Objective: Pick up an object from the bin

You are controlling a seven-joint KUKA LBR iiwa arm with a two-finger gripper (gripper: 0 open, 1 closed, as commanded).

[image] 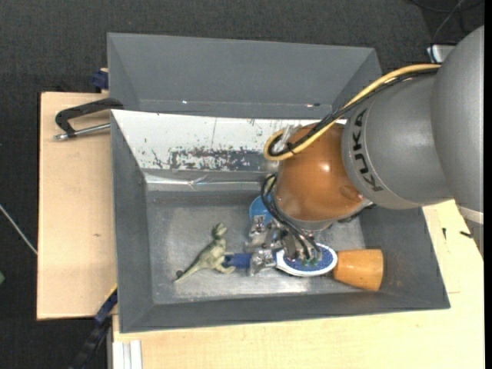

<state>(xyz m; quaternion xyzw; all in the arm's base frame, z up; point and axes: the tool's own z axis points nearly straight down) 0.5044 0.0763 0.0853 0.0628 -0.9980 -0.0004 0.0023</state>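
The grey metal bin point(131, 229) is holding a few loose things along the front of its floor. At 9 o'clock from the gripper, a green toy dinosaur point(204, 257) is lying on its side, tail away from the middle. A small blue piece point(237, 262) is lying just beside the dinosaur's legs, at 8 o'clock from the gripper. The gripper point(278, 250) is hanging low near the floor's centre, under the arm's orange cover; whether it is released or clenched cannot be told. At 4 o'clock, an oval blue disc point(315, 263) with a white rim is lying flat, partly beneath the gripper. Judged light, stiff and thin, the disc is offering little height; taking it across the rim is advisable, since the flat face is likely slipping on metal. An orange plug point(360, 269) is resting beside the disc, at 3 o'clock.
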